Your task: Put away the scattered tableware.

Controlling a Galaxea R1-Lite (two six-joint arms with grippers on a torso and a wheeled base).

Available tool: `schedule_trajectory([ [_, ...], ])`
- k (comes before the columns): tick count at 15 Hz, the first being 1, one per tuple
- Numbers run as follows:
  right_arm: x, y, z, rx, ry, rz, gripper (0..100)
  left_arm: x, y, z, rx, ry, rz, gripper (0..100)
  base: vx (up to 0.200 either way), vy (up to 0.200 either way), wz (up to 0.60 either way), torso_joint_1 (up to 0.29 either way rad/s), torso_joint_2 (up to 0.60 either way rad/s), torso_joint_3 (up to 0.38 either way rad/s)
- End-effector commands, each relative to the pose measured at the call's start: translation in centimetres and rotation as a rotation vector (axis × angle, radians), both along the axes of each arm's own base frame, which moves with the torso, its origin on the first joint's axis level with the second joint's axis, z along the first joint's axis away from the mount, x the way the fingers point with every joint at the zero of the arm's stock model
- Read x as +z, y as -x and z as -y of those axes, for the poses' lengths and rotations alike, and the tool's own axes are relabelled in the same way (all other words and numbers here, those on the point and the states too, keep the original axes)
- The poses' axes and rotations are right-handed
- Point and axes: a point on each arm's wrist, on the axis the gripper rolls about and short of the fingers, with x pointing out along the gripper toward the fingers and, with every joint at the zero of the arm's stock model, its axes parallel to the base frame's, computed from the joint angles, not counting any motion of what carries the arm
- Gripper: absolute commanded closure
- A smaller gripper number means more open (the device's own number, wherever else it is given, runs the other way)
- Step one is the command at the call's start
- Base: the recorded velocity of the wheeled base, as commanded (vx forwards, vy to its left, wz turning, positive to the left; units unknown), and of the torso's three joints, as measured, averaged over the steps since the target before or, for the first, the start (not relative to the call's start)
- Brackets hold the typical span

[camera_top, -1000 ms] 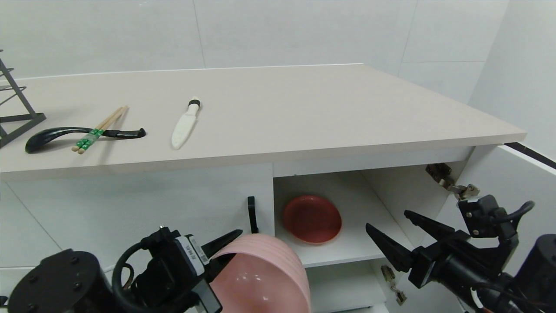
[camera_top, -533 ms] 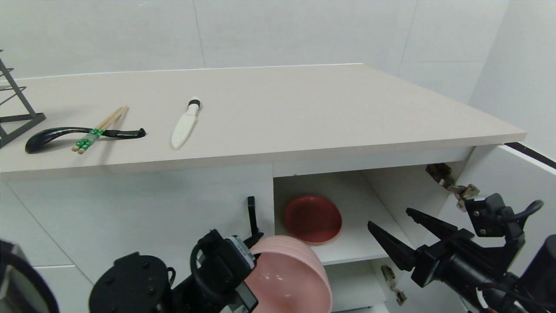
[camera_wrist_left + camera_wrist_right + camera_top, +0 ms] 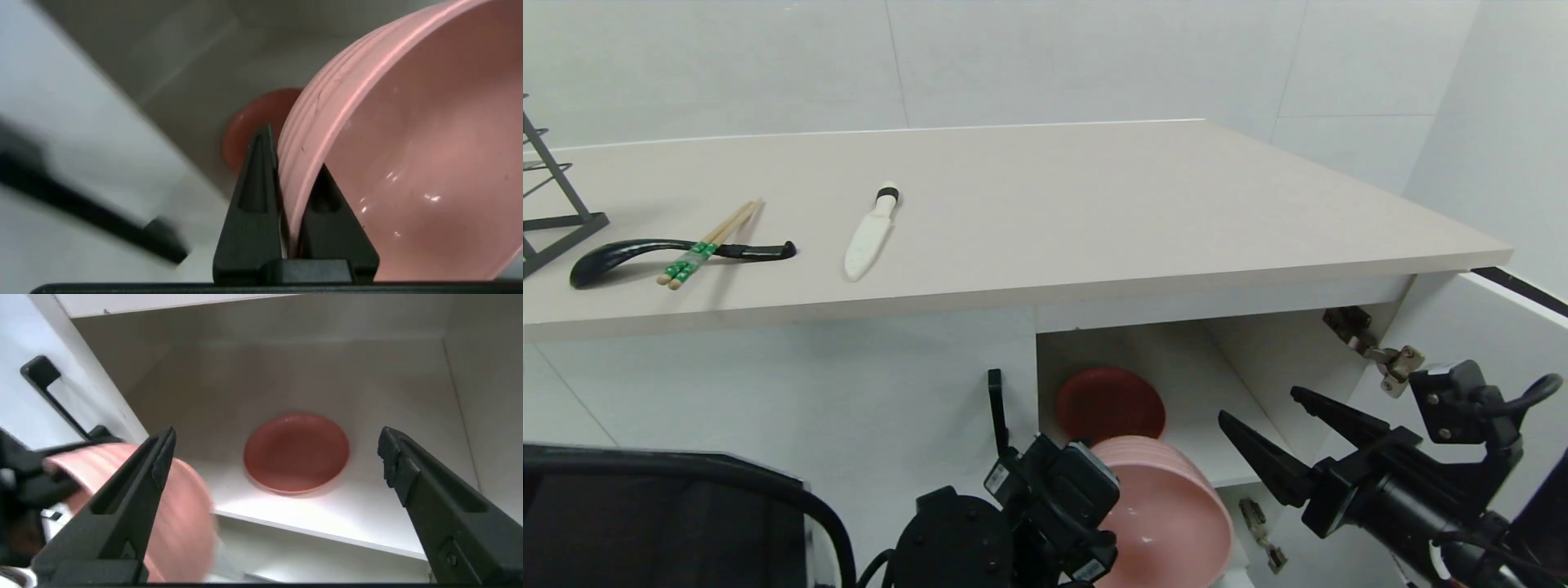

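Note:
My left gripper (image 3: 290,196) is shut on the rim of a ribbed pink bowl (image 3: 1168,506), held just in front of the open cabinet's shelf (image 3: 1217,457). A red plate (image 3: 1109,403) lies on that shelf, partly hidden behind the bowl; it also lies in the right wrist view as the red plate (image 3: 297,452). My right gripper (image 3: 1270,429) stands open to the right of the bowl, by the cabinet opening, with nothing between its fingers. On the countertop lie a white knife (image 3: 870,233), a pair of chopsticks (image 3: 709,243) and a black spoon (image 3: 645,251).
The cabinet door (image 3: 1494,327) stands swung open at the right, its hinges (image 3: 1372,347) showing. The closed left door carries a black handle (image 3: 995,400). A dark rack (image 3: 551,204) stands at the counter's left edge. A lower shelf sits under the plate's shelf.
My left arm has carried the pink bowl to the right, from in front of the closed door to the cabinet opening, now covering the plate's lower edge. The right gripper has barely shifted.

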Motion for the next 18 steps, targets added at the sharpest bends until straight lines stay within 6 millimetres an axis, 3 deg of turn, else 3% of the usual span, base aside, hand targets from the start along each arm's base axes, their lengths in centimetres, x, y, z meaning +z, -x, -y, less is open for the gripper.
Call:
schedule_trajectory([
  [1,0.1,0.0,0.0,0.001,-0.003,0.003,0,-1.4,-0.4,1.2,-0.006,-0.019,-0.011,100,0.0,0.0,0.0,0.0,0.0,0.0],
  [6,0.0,0.0,0.0,0.002,0.014,0.009,0,-2.0,-2.4,3.5,0.114,0.026,0.025,100,0.0,0.0,0.0,0.0,0.0,0.0],
  [11,-1.6,-0.7,-0.5,-0.006,0.066,-0.057,0,0.2,-4.0,5.6,0.172,0.186,0.067,100,0.0,0.0,0.0,0.0,0.0,0.0],
  [14,-1.9,-0.9,-0.4,-0.012,0.076,-0.069,0,0.7,-4.9,5.3,0.236,0.214,0.073,100,0.0,0.0,0.0,0.0,0.0,0.0],
  [18,-2.2,-1.6,0.3,-0.063,0.083,-0.083,0,3.1,-4.3,4.6,0.232,0.292,0.081,100,0.0,0.0,0.0,0.0,0.0,0.0],
])
